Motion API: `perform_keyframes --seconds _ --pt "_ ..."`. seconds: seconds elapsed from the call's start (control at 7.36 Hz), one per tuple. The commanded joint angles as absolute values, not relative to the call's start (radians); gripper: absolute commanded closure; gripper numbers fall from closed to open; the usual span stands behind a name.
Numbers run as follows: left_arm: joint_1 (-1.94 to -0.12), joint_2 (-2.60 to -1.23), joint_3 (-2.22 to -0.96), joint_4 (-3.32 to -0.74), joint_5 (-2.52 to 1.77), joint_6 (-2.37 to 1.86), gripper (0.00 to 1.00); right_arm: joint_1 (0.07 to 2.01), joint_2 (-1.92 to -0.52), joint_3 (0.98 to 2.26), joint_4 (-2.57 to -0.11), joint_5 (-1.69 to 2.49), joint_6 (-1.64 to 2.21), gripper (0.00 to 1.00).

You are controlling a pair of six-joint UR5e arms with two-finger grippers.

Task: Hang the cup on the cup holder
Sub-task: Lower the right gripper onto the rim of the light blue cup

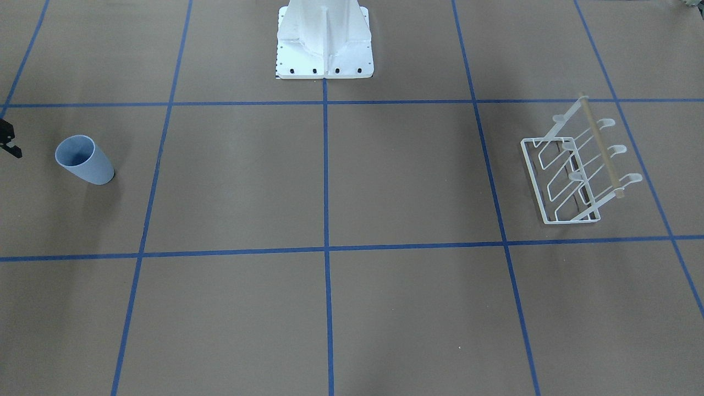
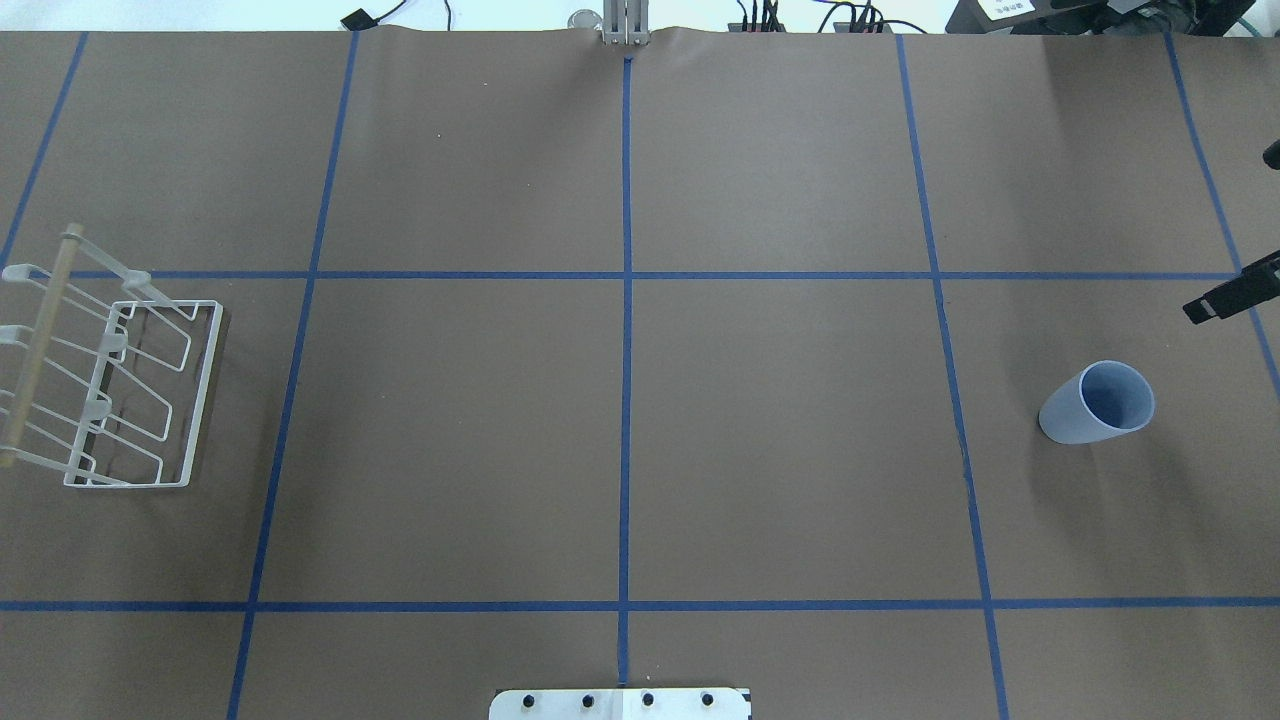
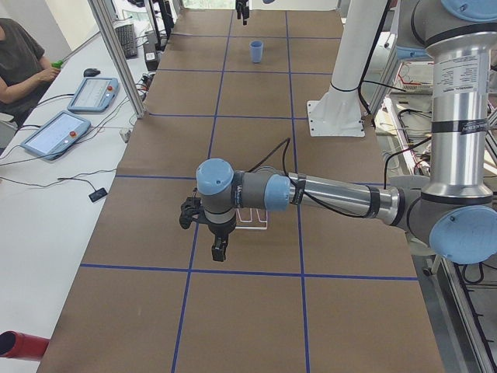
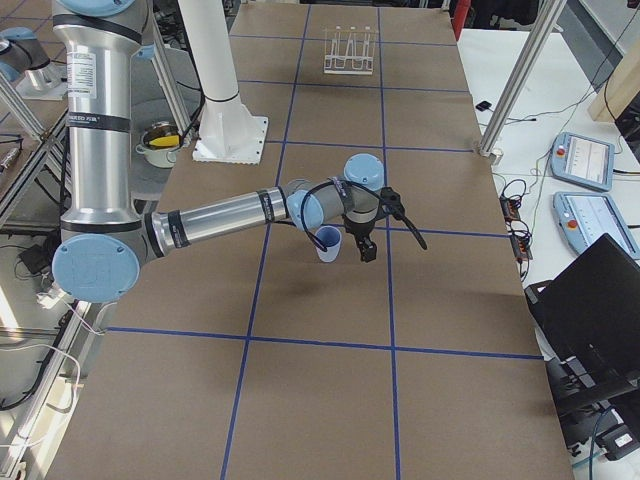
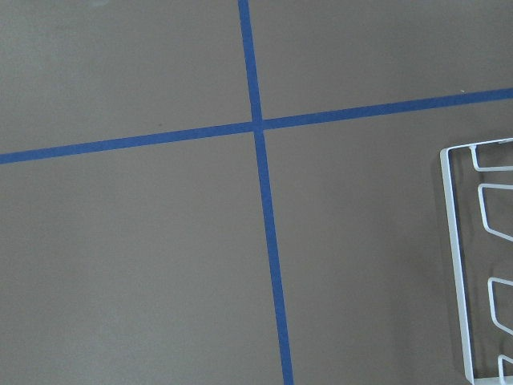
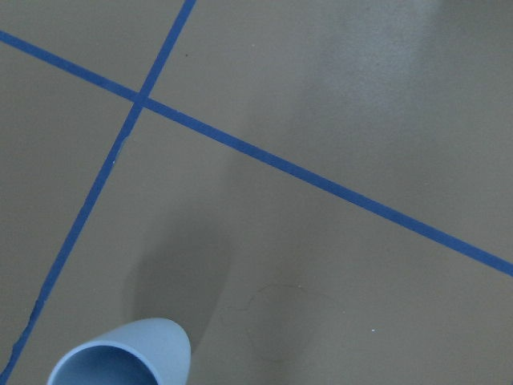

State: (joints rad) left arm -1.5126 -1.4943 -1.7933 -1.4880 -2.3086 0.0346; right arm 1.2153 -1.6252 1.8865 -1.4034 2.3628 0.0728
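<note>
The light-blue cup (image 2: pixel 1097 403) stands upright on the brown table at my right, but at the left in the front view (image 1: pixel 83 159); its rim shows at the bottom left of the right wrist view (image 6: pixel 120 357). My right gripper (image 4: pixel 366 250) hovers just beside it, on the operators' side; only a black finger (image 2: pixel 1225 297) pokes in overhead, so I cannot tell whether it is open. The white wire cup holder (image 2: pixel 110 385) with its wooden rod stands far left, but at the right in the front view (image 1: pixel 577 170). My left gripper (image 3: pixel 219 252) hovers near it; I cannot tell its state.
The white robot pedestal (image 1: pixel 324 44) stands at mid-table on the robot's side. Blue tape lines grid the table. An operator (image 3: pixel 19 62), tablets (image 3: pixel 54 132) and a metal post (image 3: pixel 116 54) stand along the far edge. A laptop (image 4: pixel 600 300) sits off the table's right end.
</note>
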Motion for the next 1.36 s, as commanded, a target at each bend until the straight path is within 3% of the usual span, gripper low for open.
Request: perform_keyframes --seconds 0.0,0.95,1.22 --pt "-1.513 -1.494 -1.792 -1.488 -2.309 0.034 0.01 1.129 -1.663 1.921 -1.402 2.364 0.075 0.0" --pt "-1.513 -1.494 -1.79 -1.488 -2.309 0.034 0.01 1.023 -1.657 1.865 -1.401 2.309 0.078 0.0" --pt "-1.513 -1.494 -1.789 -1.488 -2.309 0.034 0.01 1.014 -1.652 1.845 -1.401 2.306 0.08 0.11"
